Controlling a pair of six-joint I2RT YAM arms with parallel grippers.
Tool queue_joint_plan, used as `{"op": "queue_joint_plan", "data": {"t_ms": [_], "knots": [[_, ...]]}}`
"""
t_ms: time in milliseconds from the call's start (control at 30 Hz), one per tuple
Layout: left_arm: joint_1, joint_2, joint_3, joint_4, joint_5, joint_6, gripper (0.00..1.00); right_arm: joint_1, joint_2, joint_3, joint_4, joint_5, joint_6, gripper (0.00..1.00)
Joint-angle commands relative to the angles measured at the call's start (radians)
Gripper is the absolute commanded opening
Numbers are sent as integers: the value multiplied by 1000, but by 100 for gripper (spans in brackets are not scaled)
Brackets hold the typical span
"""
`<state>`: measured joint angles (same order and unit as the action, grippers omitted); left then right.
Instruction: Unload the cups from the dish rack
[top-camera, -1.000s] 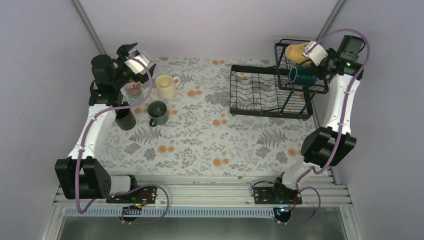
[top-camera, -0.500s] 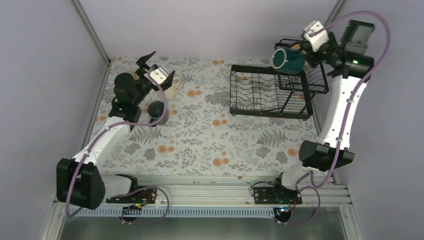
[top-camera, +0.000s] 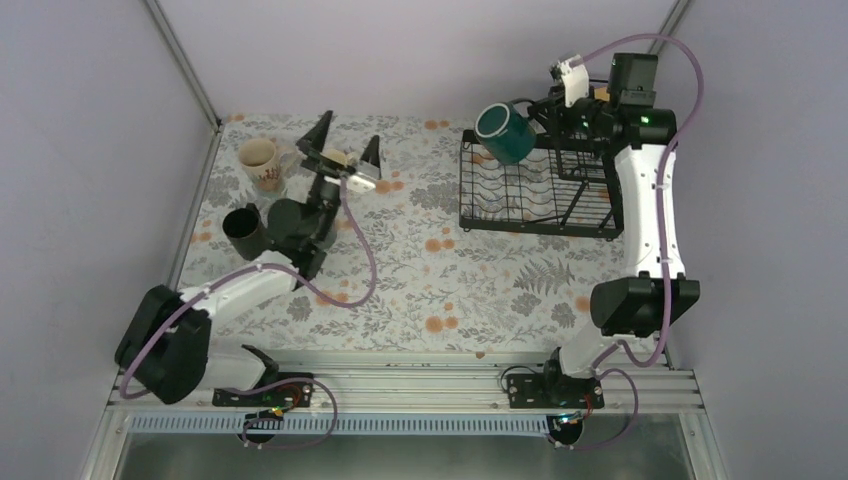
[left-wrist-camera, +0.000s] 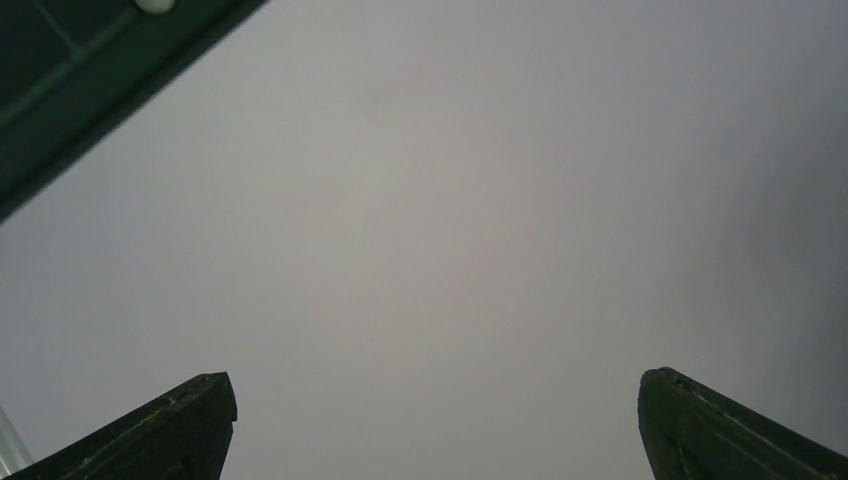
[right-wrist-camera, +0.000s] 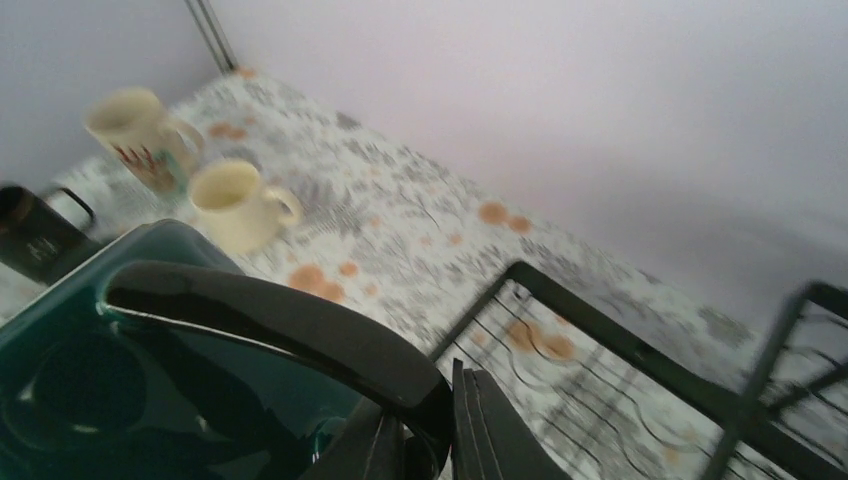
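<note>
Right gripper (top-camera: 535, 112) clenched on teal mug (top-camera: 503, 134). Mug held up over dish rack (top-camera: 530, 205) at far right corner, likely to clear wires. Left gripper (top-camera: 347, 142) empty, jaws wide apart, near far edge. Printed mug (top-camera: 260, 163) and black mug (top-camera: 243, 230) stand near far left corner, likely drop spot.

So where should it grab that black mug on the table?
Probably the rim: the black mug stands upright with its mouth open to the top, so come from above, one finger inside the wall, on a side away from its handle.
</note>
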<state>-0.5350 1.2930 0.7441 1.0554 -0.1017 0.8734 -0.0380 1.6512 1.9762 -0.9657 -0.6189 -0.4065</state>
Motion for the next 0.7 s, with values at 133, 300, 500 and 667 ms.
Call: {"op": "queue_joint_plan", "data": {"t_ms": [133,300,500,667], "knots": [[-180,273,-49,718,-115,455,100,70,88,46,156,-204,309,3],[-216,377,44,775,-156,531,100,75,104,1,226,-350,414,3],[-231,440,142,775,-131,546,100,99,120,-40,305,-450,518,3],[-253,514,211,776,-128,556,100,99,136,-58,351,-524,587,3]]}}
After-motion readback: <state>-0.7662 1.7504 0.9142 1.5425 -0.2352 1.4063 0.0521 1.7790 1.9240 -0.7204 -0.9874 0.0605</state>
